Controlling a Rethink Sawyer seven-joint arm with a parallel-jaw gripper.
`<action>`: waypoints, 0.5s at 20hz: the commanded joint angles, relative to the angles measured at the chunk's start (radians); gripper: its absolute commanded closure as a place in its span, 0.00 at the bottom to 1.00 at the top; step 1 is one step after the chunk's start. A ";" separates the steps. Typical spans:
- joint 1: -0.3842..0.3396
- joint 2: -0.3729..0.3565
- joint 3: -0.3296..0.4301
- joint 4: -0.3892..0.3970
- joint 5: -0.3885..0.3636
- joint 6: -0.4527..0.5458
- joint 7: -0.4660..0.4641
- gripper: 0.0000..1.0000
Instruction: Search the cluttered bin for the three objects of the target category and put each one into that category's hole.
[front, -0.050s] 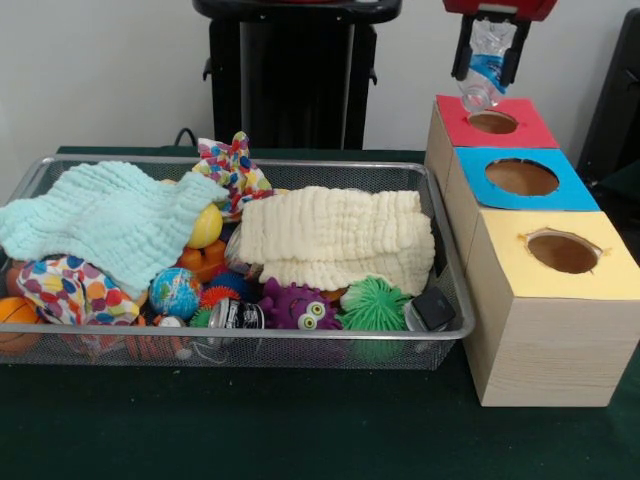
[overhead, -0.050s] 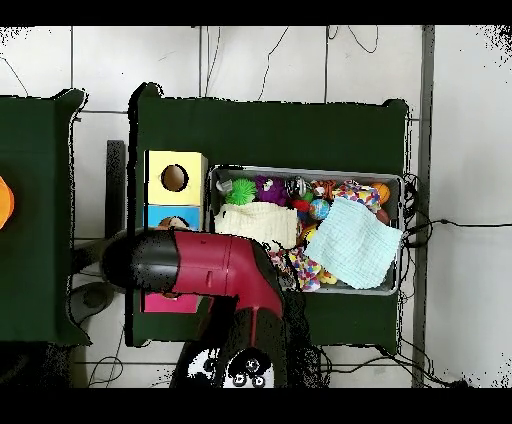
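Red housing (front, -0.050s: 499, 8) directly above the jaws, two dark, straight jaws hanging from it, glossy crimson arm shell (overhead, -0.050s: 225, 268) behind them, rounded black end cap (overhead, -0.050s: 135, 262), black base (overhead, -0.050s: 245, 368) with small pale round marks on top

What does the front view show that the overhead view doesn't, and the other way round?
Only the front view shows the hand shut on a plastic bottle, held just above the hole in the red box. Only the overhead view shows the red arm reaching across, covering the red box and part of the blue box. Both show the wire bin, the mint cloth, the cream cloth, the green spiky ball and the yellow box.
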 joint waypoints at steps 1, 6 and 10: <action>0.024 0.075 -0.003 0.111 0.044 -0.095 0.304 1.00; 0.057 0.108 -0.008 0.109 0.058 -0.136 0.346 1.00; 0.055 0.145 0.002 0.115 0.060 -0.194 0.352 1.00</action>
